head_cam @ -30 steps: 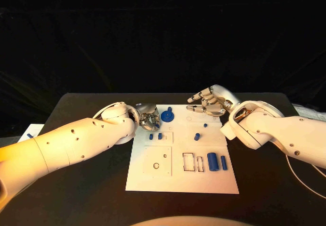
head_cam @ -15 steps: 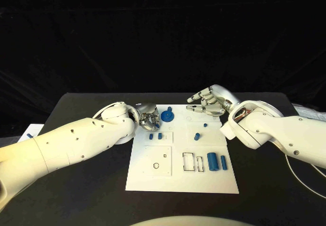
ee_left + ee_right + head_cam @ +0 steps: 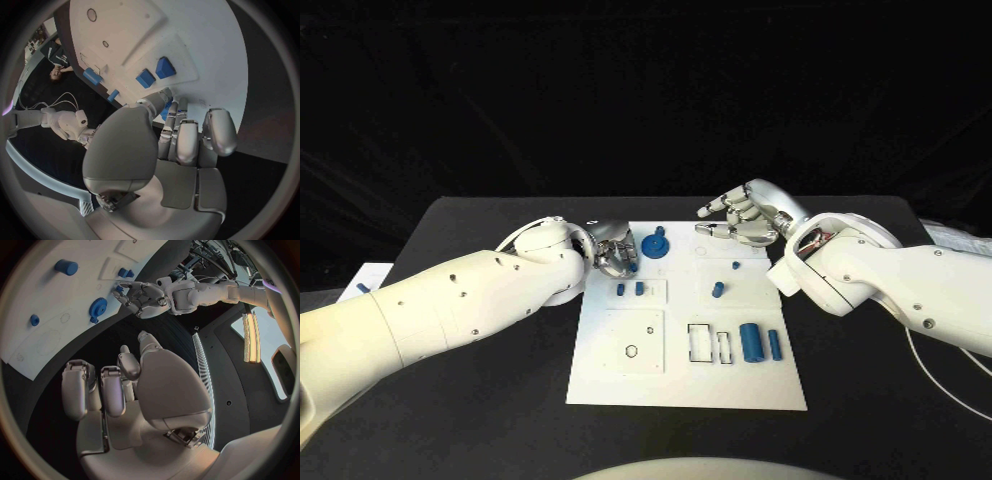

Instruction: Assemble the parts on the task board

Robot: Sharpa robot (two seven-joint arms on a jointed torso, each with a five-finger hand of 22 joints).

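The task board (image 3: 646,385), a white plate, lies flat in the middle of the black tabletop (image 3: 473,400), between the 2 arms, and looks rigid and thin. The left hand (image 3: 612,247) sits at the board's far left edge, just beside the blue gear (image 3: 655,247), its fingers (image 3: 187,145) curled loosely in; whether they pinch anything, I cannot tell. The right hand (image 3: 744,220) hovers over the board's far right corner with its fingers (image 3: 103,390) loosely bent and apart, holding nothing. Going down in size, the gear lies flat on the board near the far edge; 2 blue bars (image 3: 762,344) lie side by side near the right edge beside empty rectangular slots; 2 small blocks (image 3: 630,290) sit in a left-hand recess; a short peg (image 3: 717,291) and a tiny stud (image 3: 736,266) stand mid-board. These parts look like light, stiff, smooth plastic, likely slippery, so a fingertip pinch across the short sides of a bar, or on a peg's flanks, seems the surest hold.
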